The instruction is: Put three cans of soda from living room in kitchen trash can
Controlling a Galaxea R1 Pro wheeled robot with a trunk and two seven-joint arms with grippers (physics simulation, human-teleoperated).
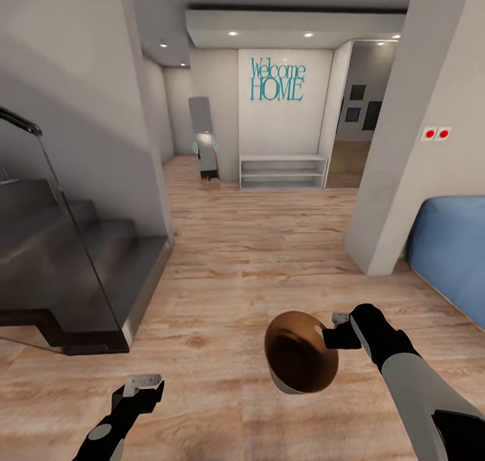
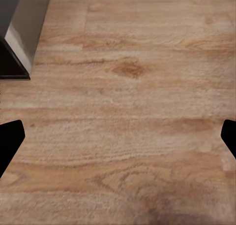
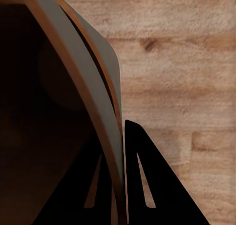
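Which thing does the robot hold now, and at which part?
The right gripper holds the trash can by its rim wall. The left gripper holds nothing.

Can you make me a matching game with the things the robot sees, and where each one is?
Things:
1. trash can
2. blue sofa
3. dark stairs
4. Welcome HOME sign

Places:
A. on the far wall
B. at the view's left
C. gripped by its rim in the right hand
D. at the view's right edge

Pairs: 1-C, 2-D, 3-B, 4-A
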